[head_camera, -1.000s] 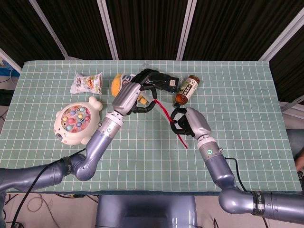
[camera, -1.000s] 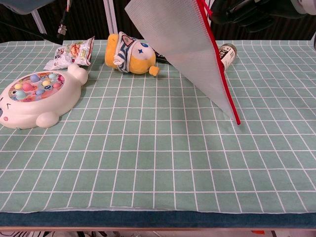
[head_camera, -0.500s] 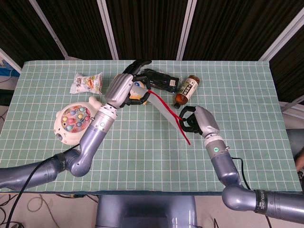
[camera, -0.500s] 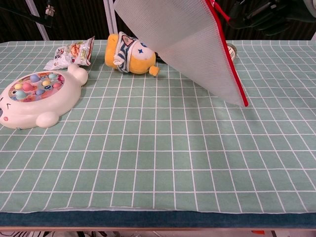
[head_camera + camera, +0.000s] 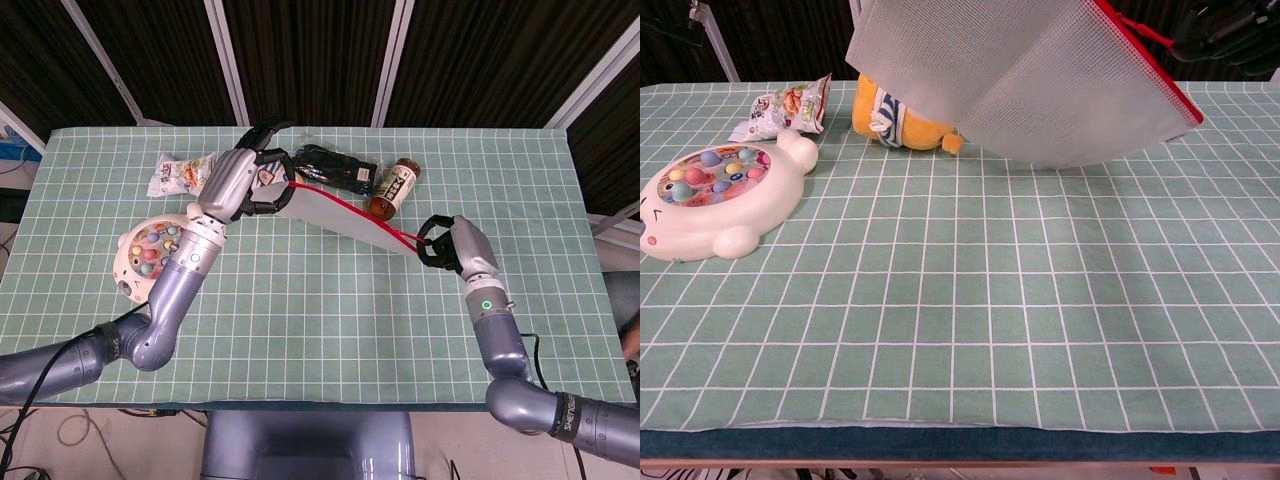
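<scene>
2 robot hands hold a translucent mesh pouch [image 5: 1040, 80] with a red zipper edge, stretched above a green gridded table [image 5: 960, 330]. Over the last second the pouch has swung from hanging steeply, one corner pointing down at the table, to hanging taut between the hands. The hands have also moved apart, the right one out toward the table's right side and the left one back toward the far left. My judgement is that the pouch is being spread out, perhaps so that its zipper can be worked.

Nearest, the right hand [image 5: 452, 247] has its fingers curled tight around the red pull tab at the zipper's right end. Farther off, the left hand [image 5: 232, 182] pinches the pouch's left end, its other fingers loosely spread.

On the table at the left sits a white toy fishing game [image 5: 715, 195]. Beyond it lies a snack packet [image 5: 785, 105]. A yellow plush toy [image 5: 905, 125] lies partly under the raised pouch. At the far side lie a black bundle [image 5: 335, 167] and a brown bottle [image 5: 393, 187], both on their sides.
</scene>
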Available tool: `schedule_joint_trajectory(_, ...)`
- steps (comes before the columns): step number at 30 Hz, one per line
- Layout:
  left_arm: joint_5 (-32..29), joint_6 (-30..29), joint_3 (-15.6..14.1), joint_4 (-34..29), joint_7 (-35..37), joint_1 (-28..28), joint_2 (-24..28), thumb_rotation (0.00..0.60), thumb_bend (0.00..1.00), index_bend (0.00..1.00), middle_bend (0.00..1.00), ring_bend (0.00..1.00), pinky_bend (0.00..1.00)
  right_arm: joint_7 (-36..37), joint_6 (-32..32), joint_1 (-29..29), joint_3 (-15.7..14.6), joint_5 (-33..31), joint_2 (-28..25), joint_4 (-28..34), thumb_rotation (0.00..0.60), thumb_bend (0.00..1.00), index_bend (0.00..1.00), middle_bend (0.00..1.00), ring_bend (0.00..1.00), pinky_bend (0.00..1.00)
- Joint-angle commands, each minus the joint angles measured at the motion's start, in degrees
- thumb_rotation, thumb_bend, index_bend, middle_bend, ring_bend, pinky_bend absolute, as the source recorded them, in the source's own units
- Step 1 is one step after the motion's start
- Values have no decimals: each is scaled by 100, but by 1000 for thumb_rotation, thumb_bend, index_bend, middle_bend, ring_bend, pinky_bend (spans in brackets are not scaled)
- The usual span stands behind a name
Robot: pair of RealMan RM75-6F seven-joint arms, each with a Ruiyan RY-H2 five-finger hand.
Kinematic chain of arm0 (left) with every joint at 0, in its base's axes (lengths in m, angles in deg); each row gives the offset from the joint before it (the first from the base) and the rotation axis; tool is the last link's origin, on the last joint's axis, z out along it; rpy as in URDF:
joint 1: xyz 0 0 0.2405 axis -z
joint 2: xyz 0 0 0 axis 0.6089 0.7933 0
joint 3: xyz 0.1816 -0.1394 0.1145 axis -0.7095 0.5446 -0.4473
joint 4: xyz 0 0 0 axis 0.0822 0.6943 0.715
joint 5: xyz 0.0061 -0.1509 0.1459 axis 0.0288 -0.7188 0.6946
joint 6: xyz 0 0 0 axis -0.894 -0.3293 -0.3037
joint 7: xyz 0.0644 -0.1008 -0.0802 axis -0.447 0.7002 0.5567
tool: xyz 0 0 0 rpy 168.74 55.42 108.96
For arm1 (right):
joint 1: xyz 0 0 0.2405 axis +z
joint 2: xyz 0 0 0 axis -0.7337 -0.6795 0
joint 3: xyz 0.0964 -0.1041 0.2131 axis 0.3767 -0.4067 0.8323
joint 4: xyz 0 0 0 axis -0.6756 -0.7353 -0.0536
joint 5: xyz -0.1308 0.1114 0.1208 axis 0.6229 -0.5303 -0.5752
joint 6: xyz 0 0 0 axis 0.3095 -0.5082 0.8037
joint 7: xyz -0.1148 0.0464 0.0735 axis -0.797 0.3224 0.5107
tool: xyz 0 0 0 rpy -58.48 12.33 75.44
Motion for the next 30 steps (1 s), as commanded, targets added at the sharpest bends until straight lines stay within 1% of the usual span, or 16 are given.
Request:
schedule_joint_trajectory(1, 5, -9, -13, 0, 12, -14, 8, 600, 399, 608, 113, 0, 98, 30, -2, -43, 14, 9, -43, -40, 600, 688, 733, 1000, 1000, 992)
schedule_joint_trajectory(14, 20, -27, -149, -56, 35, -135, 66, 600, 399, 608, 113, 0, 98, 267, -43, -337, 151, -72, -307, -345, 600, 692, 740, 1000, 1000, 993)
schedule_joint_trajectory(30, 42, -65, -245, -141, 21, -253, 141, 600, 399, 608, 113, 0, 98, 365, -59, -491, 307, -152, -457, -400, 600, 692, 740, 1000, 1000, 992)
